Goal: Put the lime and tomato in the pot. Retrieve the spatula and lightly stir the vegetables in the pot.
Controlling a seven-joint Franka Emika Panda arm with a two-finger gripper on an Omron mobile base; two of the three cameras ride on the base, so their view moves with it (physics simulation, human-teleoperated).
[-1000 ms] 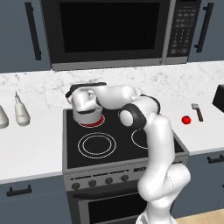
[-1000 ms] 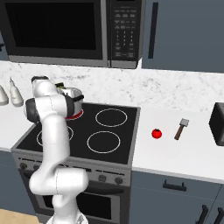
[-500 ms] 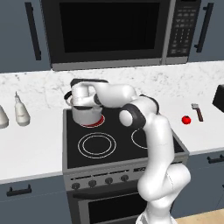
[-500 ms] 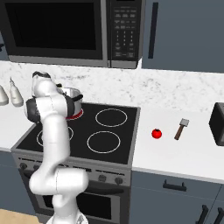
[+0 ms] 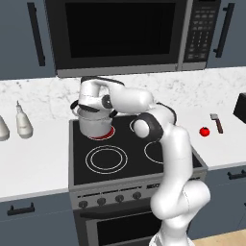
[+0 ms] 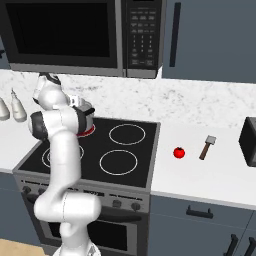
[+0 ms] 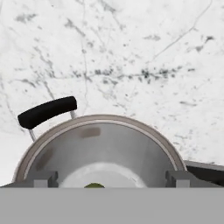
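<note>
Shiny steel two-handled pot (image 5: 94, 124) sits on the stove's ten o'clock burner, jaws spread above its rim, holding nothing. A green sliver (image 7: 93, 186) inside is mostly cut off. Small red tomato (image 6: 179, 152) lies on the white counter at three o'clock.

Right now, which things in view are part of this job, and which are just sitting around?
Part of the job:
- pot on the rear left burner
- tomato on the counter
- spatula beside the tomato
- gripper over the pot

Just sitting around:
- two white bottles
- microwave
- dark appliance

place: kitchen | cues: stove (image 5: 120, 158), microwave (image 5: 120, 33), marble counter (image 6: 210, 170), grey cabinets (image 6: 210, 37)
</note>
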